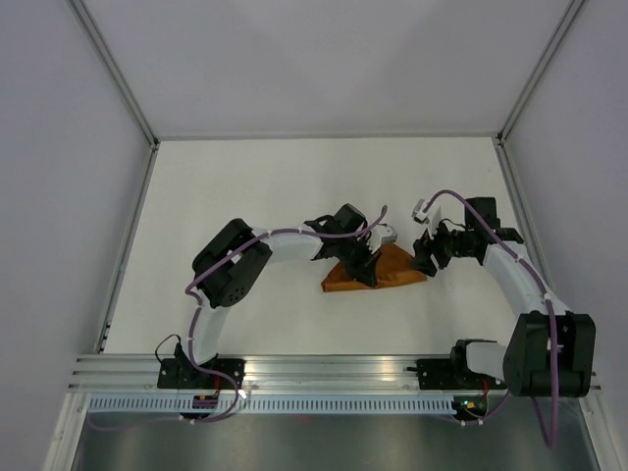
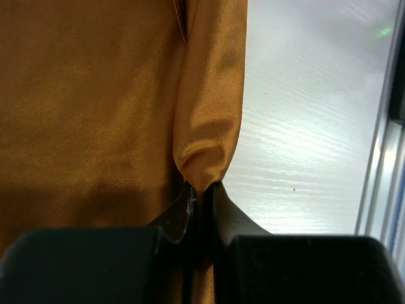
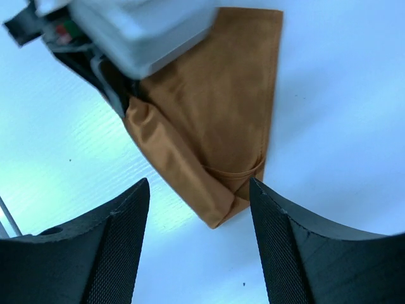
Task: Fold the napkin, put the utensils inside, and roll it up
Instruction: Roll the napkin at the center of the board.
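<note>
The napkin (image 1: 392,272) is lying folded on the worktop (image 1: 245,186). The left hand (image 2: 202,190) is pinching a fold at its edge, and the right hand (image 3: 197,187) is hovering open above. Limp and light, it is probably handling best pinched at corners or hems.

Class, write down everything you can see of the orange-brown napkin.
The napkin is plain orange-brown cloth with a slight sheen, folded into a layered, roughly triangular bundle lying on the white table. The left gripper is shut on a bunched fold of it. The open right gripper hovers near one corner without touching it.
</note>
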Controlling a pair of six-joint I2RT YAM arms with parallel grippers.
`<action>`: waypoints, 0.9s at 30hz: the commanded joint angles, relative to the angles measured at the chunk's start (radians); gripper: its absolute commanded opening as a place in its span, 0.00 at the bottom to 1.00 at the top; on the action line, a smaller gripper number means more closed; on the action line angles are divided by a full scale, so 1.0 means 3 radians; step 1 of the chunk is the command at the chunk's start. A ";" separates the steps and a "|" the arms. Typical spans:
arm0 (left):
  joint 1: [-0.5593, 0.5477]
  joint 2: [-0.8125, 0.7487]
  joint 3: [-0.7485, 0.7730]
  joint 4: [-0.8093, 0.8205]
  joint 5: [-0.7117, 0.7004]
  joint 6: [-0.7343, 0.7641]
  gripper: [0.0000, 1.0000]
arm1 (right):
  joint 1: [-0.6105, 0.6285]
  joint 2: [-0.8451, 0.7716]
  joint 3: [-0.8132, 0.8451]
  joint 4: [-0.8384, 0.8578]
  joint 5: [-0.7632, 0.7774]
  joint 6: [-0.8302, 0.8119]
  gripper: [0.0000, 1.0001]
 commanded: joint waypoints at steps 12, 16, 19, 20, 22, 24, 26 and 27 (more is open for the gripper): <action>0.0206 0.0710 0.0386 -0.1201 0.0557 -0.0256 0.02 | 0.1555 -0.0869 -0.1214 0.1377 0.1202 -0.0142 0.74; 0.0212 0.0761 0.0442 -0.1262 0.0639 -0.0261 0.02 | 0.1887 -0.0736 -0.1342 0.1648 0.1529 -0.0198 0.73; 0.0227 0.0776 0.0462 -0.1293 0.0690 -0.0261 0.04 | 0.2128 -0.0593 -0.1388 0.1755 0.1709 -0.0209 0.72; 0.0232 0.0786 0.0472 -0.1303 0.0705 -0.0256 0.04 | 0.2174 -0.0527 -0.1398 0.1781 0.1739 -0.0214 0.72; 0.0232 0.0787 0.0488 -0.1318 0.0721 -0.0246 0.04 | 0.2276 -0.0470 -0.1444 0.1893 0.1831 -0.0204 0.72; 0.0232 0.0792 0.0483 -0.1339 0.0736 -0.0245 0.05 | 0.2348 -0.0383 -0.1459 0.1960 0.1893 -0.0199 0.69; 0.0237 0.0797 0.0488 -0.1349 0.0741 -0.0245 0.07 | 0.2394 -0.0296 -0.1459 0.1970 0.1934 -0.0183 0.65; 0.0237 0.0787 0.0483 -0.1349 0.0741 -0.0240 0.11 | 0.2404 -0.0271 -0.1480 0.1986 0.1939 -0.0178 0.62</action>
